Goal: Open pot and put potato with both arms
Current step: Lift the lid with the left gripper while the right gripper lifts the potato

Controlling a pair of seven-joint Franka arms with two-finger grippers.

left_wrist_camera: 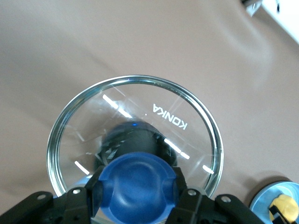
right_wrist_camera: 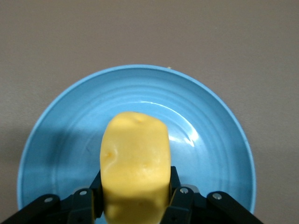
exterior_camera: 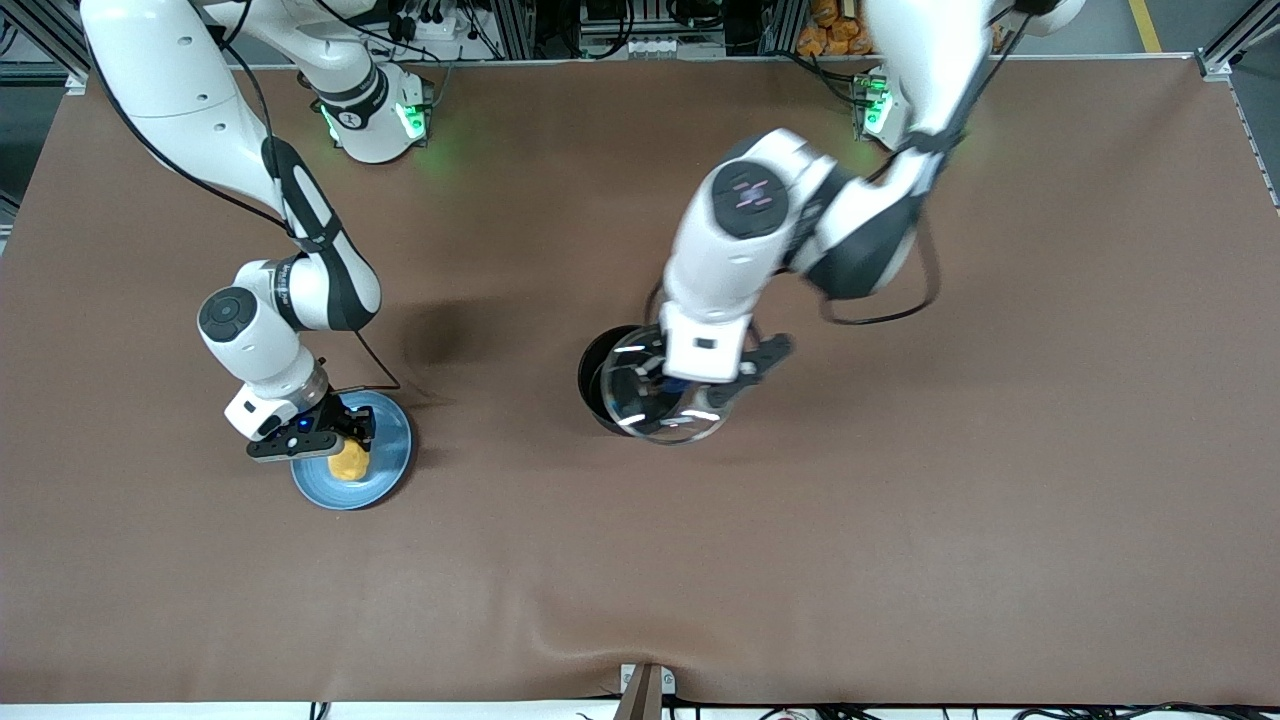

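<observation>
The black pot stands mid-table with its top partly uncovered; its blue handle is hidden. My left gripper is shut on the blue knob of the glass lid, holding it up and shifted off the pot, nearer the front camera and toward the left arm's end. The lid fills the left wrist view. My right gripper is shut on the yellow potato over the light-blue plate. In the right wrist view the potato sits between the fingers above the plate.
Brown cloth covers the whole table. The plate with the potato also shows in a corner of the left wrist view. The arm bases stand along the table's edge farthest from the front camera.
</observation>
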